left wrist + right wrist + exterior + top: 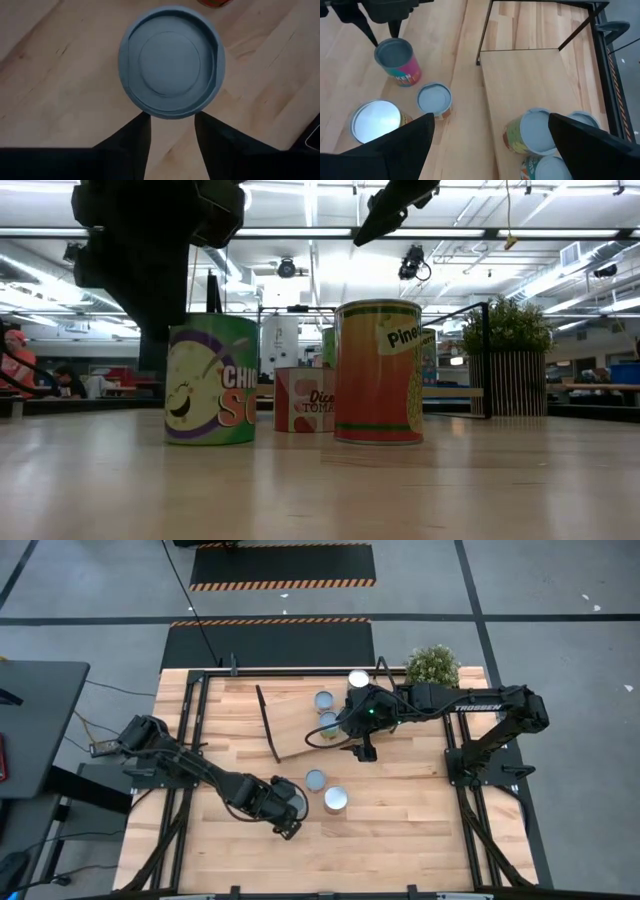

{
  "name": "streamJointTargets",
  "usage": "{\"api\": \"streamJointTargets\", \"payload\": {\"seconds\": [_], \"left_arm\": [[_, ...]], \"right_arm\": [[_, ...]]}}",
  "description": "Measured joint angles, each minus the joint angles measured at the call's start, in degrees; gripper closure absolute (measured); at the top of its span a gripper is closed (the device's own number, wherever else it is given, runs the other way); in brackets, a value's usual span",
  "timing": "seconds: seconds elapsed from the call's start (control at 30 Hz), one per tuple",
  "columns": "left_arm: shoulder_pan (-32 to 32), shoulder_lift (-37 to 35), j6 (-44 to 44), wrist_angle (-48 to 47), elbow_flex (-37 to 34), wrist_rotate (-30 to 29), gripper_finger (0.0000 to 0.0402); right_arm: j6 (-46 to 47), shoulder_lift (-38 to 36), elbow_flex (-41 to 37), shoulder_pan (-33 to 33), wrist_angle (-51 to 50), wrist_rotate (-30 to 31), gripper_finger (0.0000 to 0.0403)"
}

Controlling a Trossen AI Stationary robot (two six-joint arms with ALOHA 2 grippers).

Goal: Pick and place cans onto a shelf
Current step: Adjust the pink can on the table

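Note:
A can with a pale-blue top and a pink-and-green label stands upright on the table near the front. My left gripper hovers partly open just above its rim, which also shows in the right wrist view. Beside it stand a pale-blue-topped tomato can and a silvery-topped pineapple can. Four cans stand on the light wooden shelf. My right gripper is open and empty above the shelf's near edge.
The shelf's black frame end rises at the board's left. A small potted plant stands at the table's far right. Bare tabletop lies at the front right.

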Motion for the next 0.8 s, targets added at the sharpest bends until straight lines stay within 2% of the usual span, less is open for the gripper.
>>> {"api": "streamJointTargets", "payload": {"seconds": [0.23, 0.43, 0.67, 0.73, 0.8], "left_arm": [[0.0, 0.0, -0.3, 0.1, 0.0, -0.3, 0.0243], [1.6, 0.0, 1.9, 0.3, 0.0, -1.4, 0.0214], [6.1, 0.9, 6.2, 4.1, 0.0, -9.4, 0.0222], [7.0, 0.9, 7.2, 5.6, 0.0, -9.1, 0.0229], [7.9, 0.7, 8.2, 6.2, 0.1, -5.7, 0.0236]], "right_arm": [[2.1, 0.2, 0.0, 0.3, 0.4, -1.7, 0.0004], [2.7, 0.2, 0.0, 1.7, 3.9, -1.6, 0.0004], [4.0, 0.2, 0.0, 2.2, 9.2, -0.9, 0.0004], [4.0, 0.2, -0.3, 1.8, 9.1, -0.6, 0.0004], [4.0, 0.2, -0.7, 1.5, 7.5, -0.5, 0.0004]]}}
